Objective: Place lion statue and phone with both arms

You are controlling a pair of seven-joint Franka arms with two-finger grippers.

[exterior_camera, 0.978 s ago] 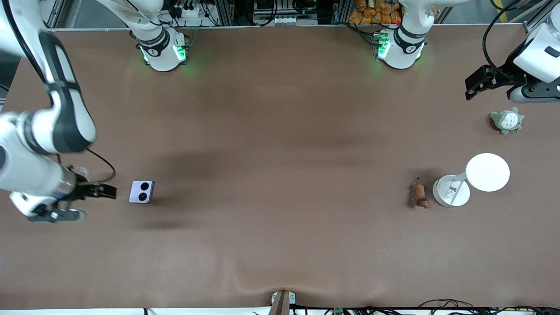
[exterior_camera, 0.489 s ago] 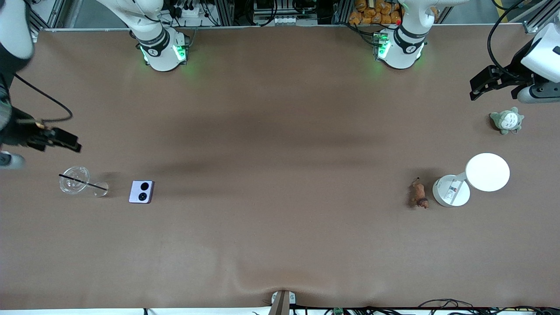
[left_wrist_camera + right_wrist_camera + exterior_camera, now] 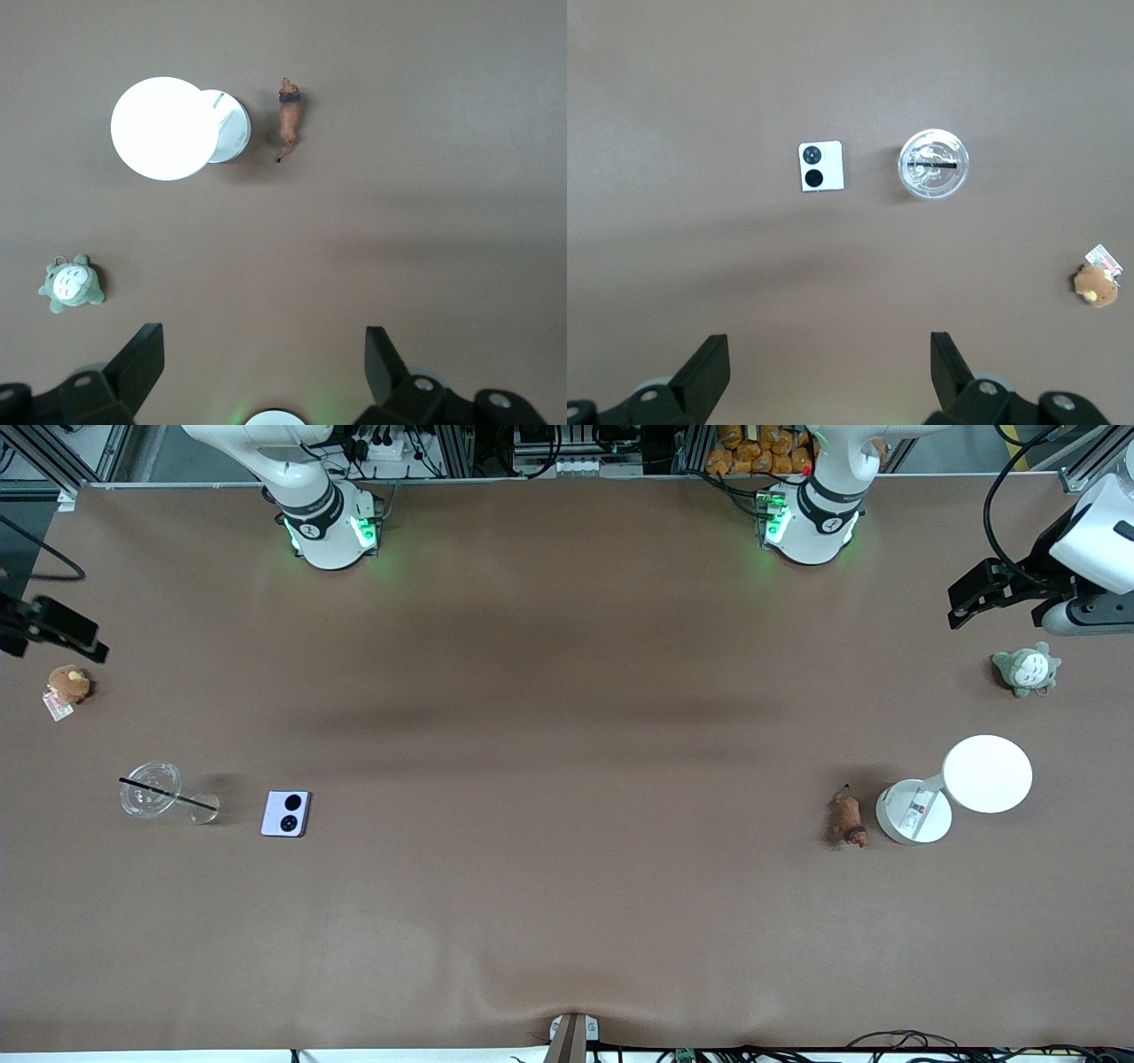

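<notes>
The phone [image 3: 286,813] lay flat in the lower half of the front view, toward the right arm's end of the desk [image 3: 567,691], its two black lenses facing up. The lion statue [image 3: 849,818] lay on its side at about the same height in the frame, toward the left arm's end.

Both sat alone on bare desk with neither gripper on them, so both looked already set down. The tidy finish, in my judgement, was to hold both arms high and clear.

The right gripper [image 3: 62,633] hung at the edge of the frame in the upper half, spread wide and empty. The left gripper [image 3: 970,598] hung near the opposite edge, also wide and empty.

A clear cup with a dark straw [image 3: 151,799] stood just beside the phone, and a white round lamp [image 3: 987,772] had its base almost touching the statue. Either could be knocked by a low sweep. A brown plush [image 3: 67,685] sat near the right gripper, and a grey-green plush [image 3: 1026,669] sat near the left gripper.
</notes>
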